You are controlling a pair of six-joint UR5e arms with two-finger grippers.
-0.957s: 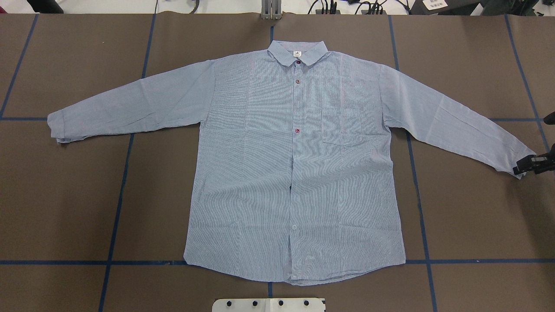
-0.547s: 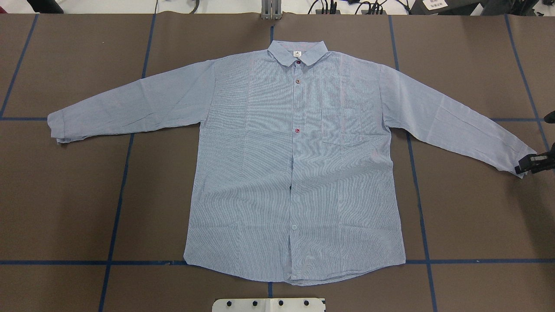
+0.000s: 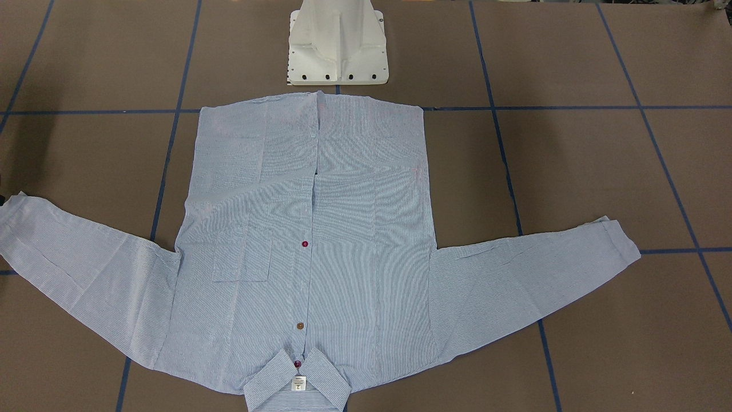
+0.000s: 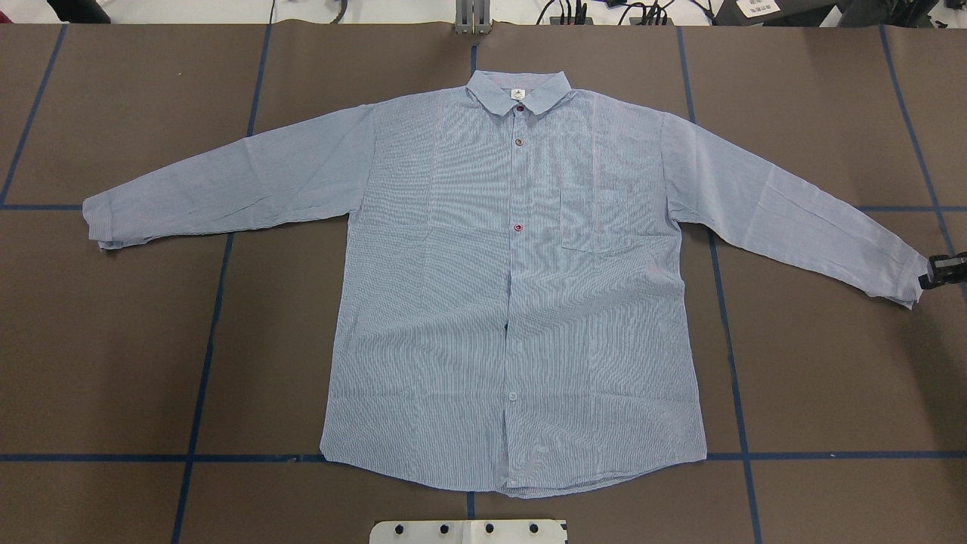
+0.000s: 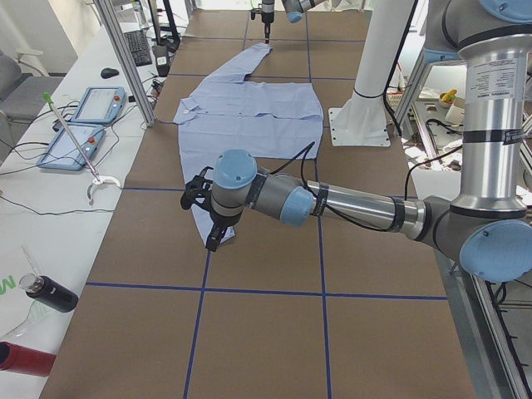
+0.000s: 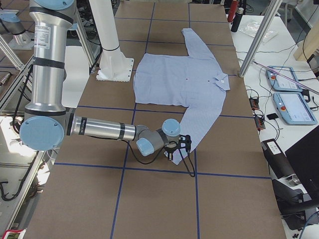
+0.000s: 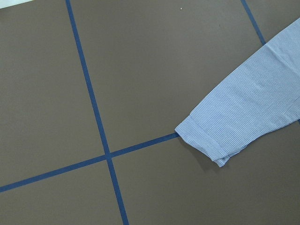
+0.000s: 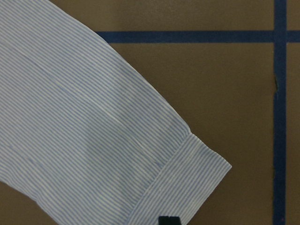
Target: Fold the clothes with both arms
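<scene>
The light-blue striped shirt (image 4: 514, 302) lies flat and face up on the brown table, collar at the far side and both sleeves spread out. My right gripper (image 4: 928, 278) sits low at the end of the right-hand sleeve's cuff (image 4: 903, 281). Its one black fingertip (image 8: 168, 220) shows at the cuff's edge (image 8: 187, 173), and the gripper is shut. My left gripper (image 5: 212, 229) shows only in the exterior left view, held above the table near the other cuff (image 7: 206, 140); its state I cannot tell.
The white pedestal base (image 3: 337, 51) stands just behind the shirt's hem. Blue tape lines (image 4: 204, 340) cross the table. A side bench holds two control tablets (image 5: 83, 108) and bottles (image 5: 50, 295). Metal frame posts (image 6: 256, 40) rise at the table's far edge.
My right gripper has slid right and slightly up, from over the cuff's end towards the view's edge. The shirt has not moved.
</scene>
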